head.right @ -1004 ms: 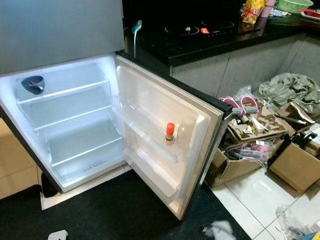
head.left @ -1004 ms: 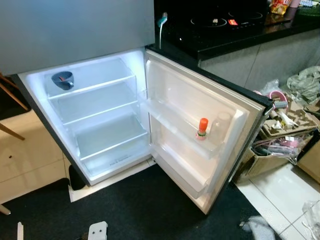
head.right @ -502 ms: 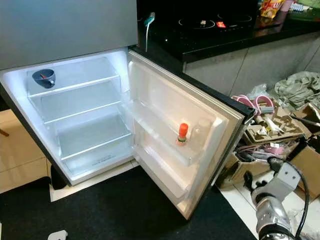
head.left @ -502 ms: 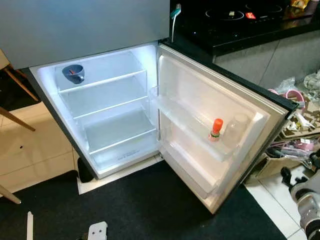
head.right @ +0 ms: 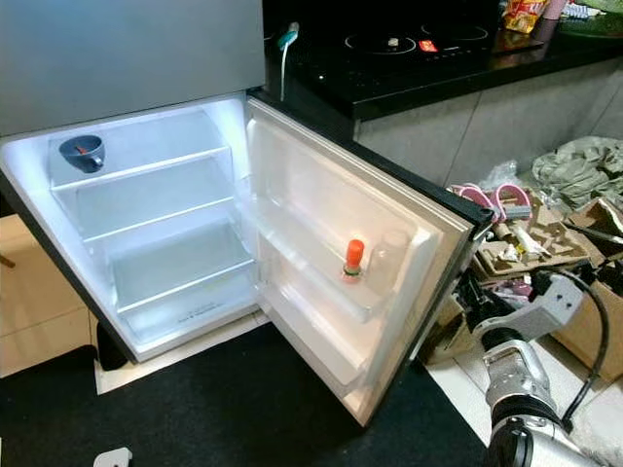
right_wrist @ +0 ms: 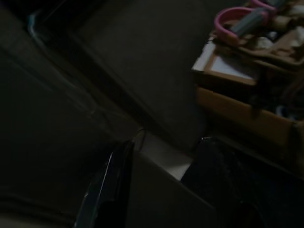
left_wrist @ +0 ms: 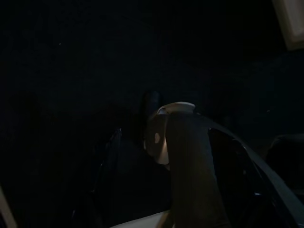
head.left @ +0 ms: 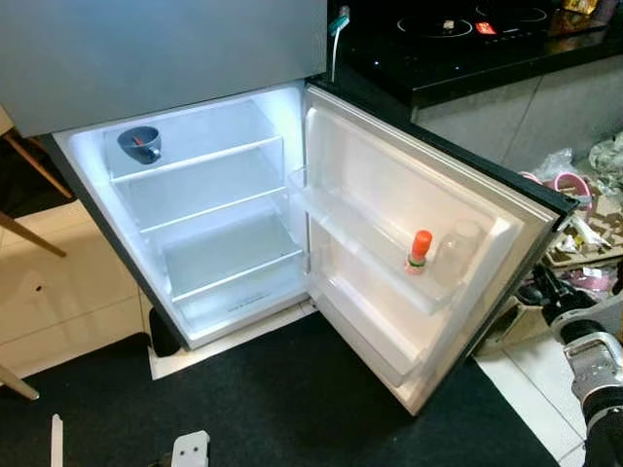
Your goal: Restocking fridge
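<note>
The fridge [head.left: 209, 209] stands open and lit, with its door [head.left: 389, 195] swung out to the right. A small blue mug [head.left: 139, 144] sits on the top shelf; the lower shelves are bare. In the door's middle rack [head.left: 375, 255] stand an orange-capped bottle [head.left: 420, 250] and a clear glass [head.left: 458, 248]. My right arm [head.right: 516, 365] reaches up from the lower right. Its gripper [head.right: 467, 311] is at the door's outer edge, fingers [right_wrist: 107, 190] spread apart. The left wrist view is very dark and its arm hangs idle.
A black counter with a cooktop [head.left: 458, 34] runs behind the door. Cardboard boxes of clutter [head.right: 526, 248] crowd the tiled floor right of the door. A black mat [head.left: 292, 409] lies before the fridge. Wooden chair legs [head.left: 24, 243] stand at the left.
My right arm has come into view at the lower right and moved up toward the door's outer edge. The camera has turned a little; the fridge contents are unmoved.
</note>
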Controlling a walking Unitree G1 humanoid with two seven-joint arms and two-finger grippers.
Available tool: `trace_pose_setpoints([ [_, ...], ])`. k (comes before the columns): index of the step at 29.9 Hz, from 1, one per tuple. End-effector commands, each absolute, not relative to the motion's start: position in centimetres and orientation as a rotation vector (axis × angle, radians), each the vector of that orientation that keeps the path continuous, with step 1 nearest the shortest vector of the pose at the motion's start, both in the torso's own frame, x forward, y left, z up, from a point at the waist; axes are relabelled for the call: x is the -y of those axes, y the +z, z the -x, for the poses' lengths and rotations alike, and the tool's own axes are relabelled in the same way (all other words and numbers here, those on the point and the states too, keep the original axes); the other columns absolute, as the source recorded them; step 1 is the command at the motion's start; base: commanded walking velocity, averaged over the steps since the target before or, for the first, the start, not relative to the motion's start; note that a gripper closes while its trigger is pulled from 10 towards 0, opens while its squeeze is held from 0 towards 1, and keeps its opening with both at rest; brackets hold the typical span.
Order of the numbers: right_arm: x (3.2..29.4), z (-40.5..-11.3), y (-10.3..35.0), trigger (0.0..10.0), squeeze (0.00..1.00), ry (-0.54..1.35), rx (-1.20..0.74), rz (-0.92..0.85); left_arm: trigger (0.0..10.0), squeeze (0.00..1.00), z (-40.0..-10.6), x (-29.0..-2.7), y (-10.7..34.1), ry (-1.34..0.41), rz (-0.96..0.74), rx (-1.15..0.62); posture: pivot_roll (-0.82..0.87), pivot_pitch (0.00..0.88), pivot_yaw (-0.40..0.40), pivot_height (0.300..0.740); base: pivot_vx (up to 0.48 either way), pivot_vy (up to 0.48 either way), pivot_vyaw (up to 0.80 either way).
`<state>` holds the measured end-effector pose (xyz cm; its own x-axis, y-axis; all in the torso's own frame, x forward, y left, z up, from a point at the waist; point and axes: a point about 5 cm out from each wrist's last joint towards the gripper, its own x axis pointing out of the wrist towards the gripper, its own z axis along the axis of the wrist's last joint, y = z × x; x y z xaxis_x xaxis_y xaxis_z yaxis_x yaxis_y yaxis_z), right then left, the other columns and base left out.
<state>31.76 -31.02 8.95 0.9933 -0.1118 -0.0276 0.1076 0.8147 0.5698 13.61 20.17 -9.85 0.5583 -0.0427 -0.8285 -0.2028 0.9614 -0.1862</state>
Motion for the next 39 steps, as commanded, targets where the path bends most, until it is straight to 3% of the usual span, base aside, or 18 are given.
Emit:
trace_pose_setpoints([
  [1,29.9,-32.3,9.3,10.0,0.0,-0.003,0.02,-0.617,10.0,0.0,-12.9,-20.4,-10.1,0.097,0.266,-1.002,-0.03,0.064,0.01,0.74,0.0,0.0,0.0],
  [9,25.8,-33.2,10.2,10.0,0.0,0.422,0.0,-0.566,10.0,0.0,-12.9,-20.1,-10.1,0.085,0.268,-1.005,-0.03,0.063,0.012,0.74,0.0,0.0,0.0],
  [11,23.0,-33.1,9.9,10.0,0.0,0.636,-0.036,-0.546,10.0,0.0,-13.0,-20.1,-10.1,0.083,0.269,-1.004,-0.04,0.064,0.012,0.74,0.0,0.0,0.0],
  [13,21.7,-32.9,9.8,10.0,0.0,0.728,-0.049,-0.543,10.0,0.0,-13.0,-20.1,-10.1,0.082,0.269,-1.004,-0.04,0.064,0.012,0.74,0.0,0.0,0.0],
  [15,16.8,-31.9,9.1,10.0,0.0,1.006,-0.088,-0.531,10.0,0.0,-13.1,-20.0,-10.1,0.08,0.27,-1.004,-0.04,0.065,0.012,0.74,0.0,0.0,0.0],
  [16,16.8,-31.9,9.1,10.0,0.0,1.006,-0.088,-0.531,10.0,0.0,-13.1,-20.0,-10.1,0.08,0.27,-1.004,-0.04,0.065,0.012,0.74,0.0,0.0,0.0],
  [18,13.2,-31.0,8.8,10.0,0.0,1.154,-0.101,-0.569,10.0,0.0,-13.1,-19.9,-10.1,0.079,0.27,-1.004,-0.03,0.064,0.014,0.74,0.0,0.0,0.0],
  [20,12.4,-30.6,8.7,10.0,0.0,1.196,-0.109,-0.577,10.0,0.0,-13.1,-19.9,-10.1,0.078,0.27,-1.004,-0.03,0.064,0.014,0.74,0.0,0.0,0.0],
  [25,11.7,-29.3,7.2,10.0,0.0,1.287,-0.206,-0.529,10.0,0.0,-13.0,-19.9,-10.1,0.076,0.269,-1.005,-0.03,0.069,0.011,0.74,0.0,0.0,0.0],
  [29,12.9,-28.1,5.1,10.0,0.0,1.281,-0.36,-0.429,10.0,0.0,-12.9,-20.0,-10.1,0.078,0.267,-1.008,-0.03,0.071,0.008,0.74,0.0,0.0,0.0],
  [33,15.2,-27.2,3.0,10.0,0.0,1.195,-0.546,-0.288,10.0,0.0,-12.7,-20.0,-10.2,0.08,0.267,-1.013,-0.03,0.074,0.005,0.74,0.0,0.0,0.0],
  [36,19.6,-26.0,1.3,10.0,0.0,1.05,-0.748,-0.146,10.0,0.0,-12.6,-19.6,-10.3,0.075,0.274,-1.017,-0.04,0.074,0.002,0.74,0.0,0.0,0.0],
  [39,21.7,-25.7,1.1,10.0,0.0,0.958,-0.812,-0.107,10.0,0.0,-12.6,-19.4,-10.3,0.073,0.277,-1.017,-0.04,0.074,-0.002,0.74,0.0,0.0,0.0],
])
